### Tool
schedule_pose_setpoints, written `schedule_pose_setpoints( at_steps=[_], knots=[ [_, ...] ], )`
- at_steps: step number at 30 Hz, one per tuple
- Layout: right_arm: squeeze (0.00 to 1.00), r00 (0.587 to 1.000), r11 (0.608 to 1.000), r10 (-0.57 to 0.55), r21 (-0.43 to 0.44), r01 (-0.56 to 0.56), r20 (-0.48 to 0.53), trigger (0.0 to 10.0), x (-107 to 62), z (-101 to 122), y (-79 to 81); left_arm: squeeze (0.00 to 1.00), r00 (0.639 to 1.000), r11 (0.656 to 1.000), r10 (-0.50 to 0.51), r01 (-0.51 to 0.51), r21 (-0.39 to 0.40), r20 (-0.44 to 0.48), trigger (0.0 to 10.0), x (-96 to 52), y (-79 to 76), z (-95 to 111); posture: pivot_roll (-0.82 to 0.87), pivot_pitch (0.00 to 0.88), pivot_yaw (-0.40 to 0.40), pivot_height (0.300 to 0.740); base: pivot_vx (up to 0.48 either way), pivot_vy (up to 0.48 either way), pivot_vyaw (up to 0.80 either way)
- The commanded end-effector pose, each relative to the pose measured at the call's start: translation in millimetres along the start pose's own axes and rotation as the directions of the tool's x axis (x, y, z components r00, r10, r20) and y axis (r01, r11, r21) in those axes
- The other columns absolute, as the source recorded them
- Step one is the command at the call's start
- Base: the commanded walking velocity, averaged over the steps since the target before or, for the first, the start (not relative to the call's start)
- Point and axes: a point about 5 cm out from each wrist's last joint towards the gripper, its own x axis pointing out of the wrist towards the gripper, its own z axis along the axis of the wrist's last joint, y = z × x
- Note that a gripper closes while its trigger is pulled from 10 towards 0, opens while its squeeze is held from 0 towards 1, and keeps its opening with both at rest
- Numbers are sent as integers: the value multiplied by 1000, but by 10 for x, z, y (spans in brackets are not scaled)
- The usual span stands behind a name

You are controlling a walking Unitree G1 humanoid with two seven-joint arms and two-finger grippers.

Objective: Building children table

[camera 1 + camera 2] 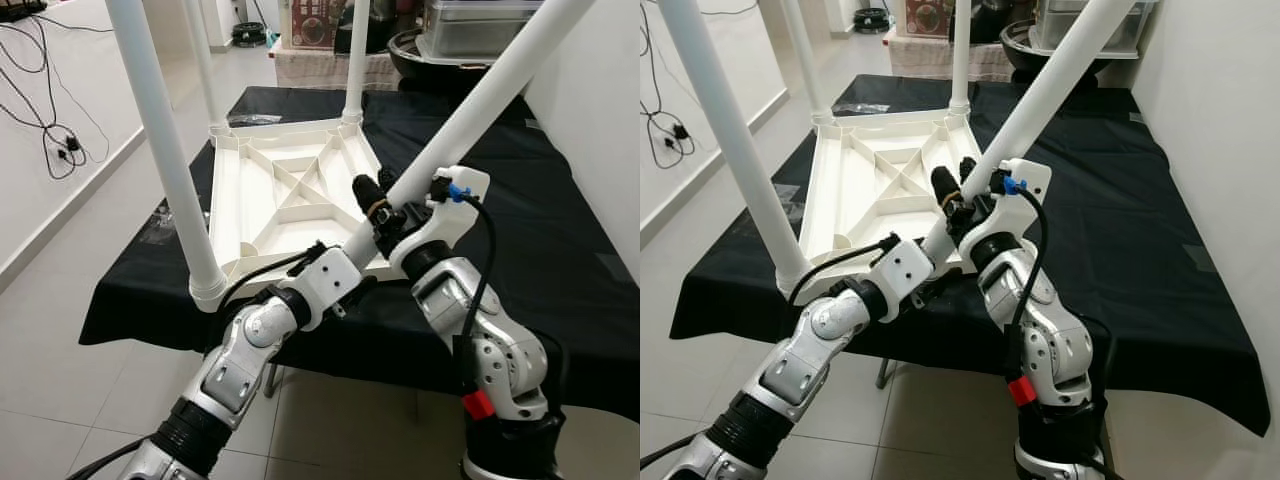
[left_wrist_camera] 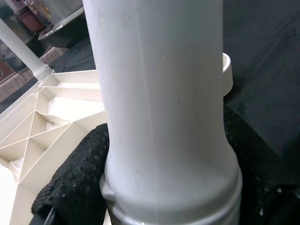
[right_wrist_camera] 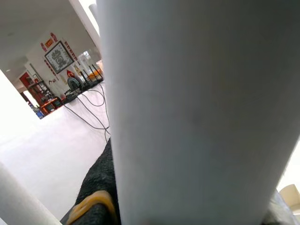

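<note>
A white children's table top [image 1: 290,190] lies upside down on a black-clothed table [image 1: 560,250]. Three white legs stand upright in its corners: near left [image 1: 165,150], far left [image 1: 205,70] and far right [image 1: 357,60]. A fourth leg [image 1: 480,100] leans steeply over the near right corner. My left gripper [image 1: 358,255] is shut on its lower end, with black fingers [image 2: 75,183] wrapped around the tube [image 2: 159,93] beside a corner socket [image 2: 227,70]. My right gripper [image 1: 375,200] is shut on the same leg [image 3: 201,117] a little higher up.
The black cloth has bare room to the right of the table top. A white wall [image 1: 600,90] borders the right side. Pots and a plastic box [image 1: 470,30] stand at the back. Cables [image 1: 60,140] hang on the left wall above the tiled floor.
</note>
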Motion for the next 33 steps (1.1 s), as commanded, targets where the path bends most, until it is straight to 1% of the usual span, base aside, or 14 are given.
schedule_pose_setpoints(
  at_steps=[1,9,10,13,14,16,20,21,22,23,27,29,31,33],
  knots=[
    [0,999,999,34,-4,-34,3,10000,-7,13,81,0,999,1000,15,-15,5,-28,0,1,28,-58,33,83,22,740,0,0,0],
    [0,1000,1000,7,-19,-6,5,10000,13,24,41,0,999,1000,19,-19,-2,-40,0,3,23,-68,32,87,20,740,0,0,0],
    [0,1000,999,-12,40,11,25,10000,29,40,3,0,999,1000,11,-12,-15,-35,10000,-4,18,-54,34,86,19,740,0,0,0],
    [0,999,997,-9,78,6,38,10000,37,56,-12,0,1000,1000,8,-8,-23,-24,10000,-14,21,-39,37,85,20,740,0,0,0],
    [1000,999,996,1,88,-5,43,10000,41,61,-22,0,1000,1000,11,-12,-14,-26,10000,-28,39,-46,38,87,20,740,0,0,0],
    [1000,999,998,23,61,-26,44,10000,40,65,-37,0,999,1000,19,-20,-3,-36,10000,-62,80,-72,39,87,21,740,0,0,0],
    [1000,998,998,36,54,-38,42,10000,40,61,-40,0,999,1000,24,-24,7,-39,10000,-92,121,-89,39,87,21,740,0,0,0],
    [427,998,997,45,54,-47,43,10000,42,63,-37,0,999,1000,22,-22,9,-40,10000,-102,132,-94,41,86,17,740,0,0,0],
    [427,998,997,51,54,-53,44,10000,44,64,-34,0,999,1000,20,-20,11,-41,10000,-109,139,-97,41,86,17,740,0,0,0],
    [0,997,996,59,68,-62,43,10000,45,58,-48,0,999,1000,26,-26,8,-47,10000,-130,177,-111,44,87,18,740,0,0,0],
    [0,995,991,93,97,-97,42,10000,38,43,-66,0,998,1000,21,-22,-19,-54,10000,-167,235,-131,43,87,21,740,0,0,0],
    [0,990,984,133,112,-136,40,10000,28,29,-83,0,998,998,1,-4,-59,-60,10000,-193,267,-131,43,87,22,740,0,0,0],
    [0,984,982,169,82,-172,49,10000,20,31,-119,0,998,991,-43,37,-125,-46,10000,-222,266,-110,48,85,19,740,0,0,0],
    [0,984,982,169,82,-172,49,10000,20,31,-119,0,998,991,-43,37,-125,-46,10000,-222,266,-110,48,85,19,740,0,0,0]
  ],
)
